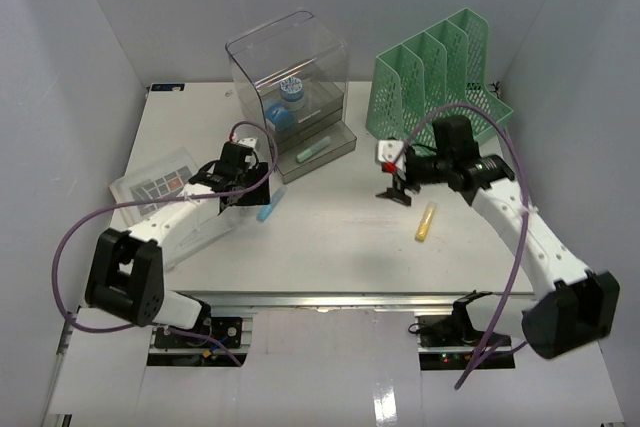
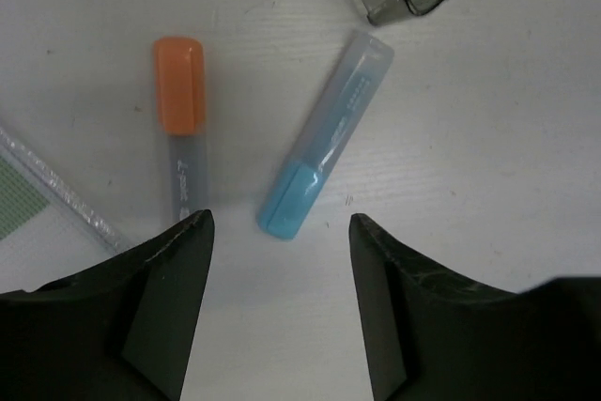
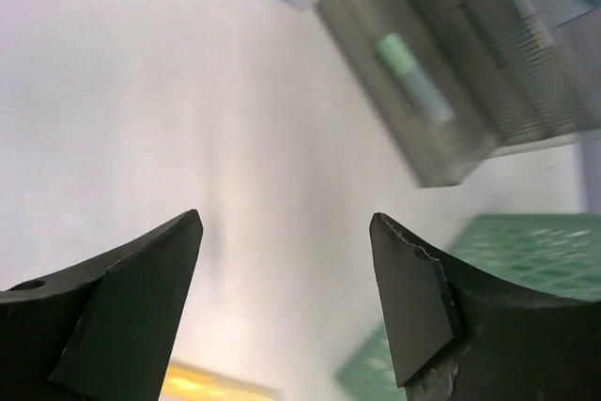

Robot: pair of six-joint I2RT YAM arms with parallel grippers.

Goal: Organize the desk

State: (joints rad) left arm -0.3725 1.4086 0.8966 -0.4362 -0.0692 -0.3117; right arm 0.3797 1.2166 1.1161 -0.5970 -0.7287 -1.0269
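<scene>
- White rectangular counter [image 1: 330,252]: fills the top view, metal rail at 6 o'clock. Loose markers lie on it, so I'd say sorting is partway.
- Clear smoky plastic drawer box [image 1: 287,67]: 11 o'clock on the counter. Its bottom tray is pulled out with a pale green marker [image 1: 313,152] lying in it.
- Green mesh file rack [image 1: 432,75]: 1 o'clock, slots upright.
- Flat clear plastic case [image 1: 150,183]: 9 o'clock edge.
- Left end effector [image 2: 280,230]: jaws apart, nothing held, hanging over the cap end of the blue marker.
- Right end effector [image 3: 284,223]: jaws wide, empty, over bare counter right of centre.
- Translucent marker with light-blue cap [image 2: 324,133]: just left of centre, cap at 7 o'clock and barrel running to 1 o'clock in the left wrist view.
- Grey-barrelled marker with orange cap [image 2: 180,129]: just beside the blue one at its 9 o'clock, not touching. Its lower end is hidden under the left finger.
- Yellow marker [image 1: 426,220]: 4 o'clock of centre, near the right arm.
- Step, my read: left arm is lining up a pick on the blue marker, tray the likely target.
- Next: shift toward mid-barrel, square the jaws across it, descend, close. Keep the left finger off the orange marker.
</scene>
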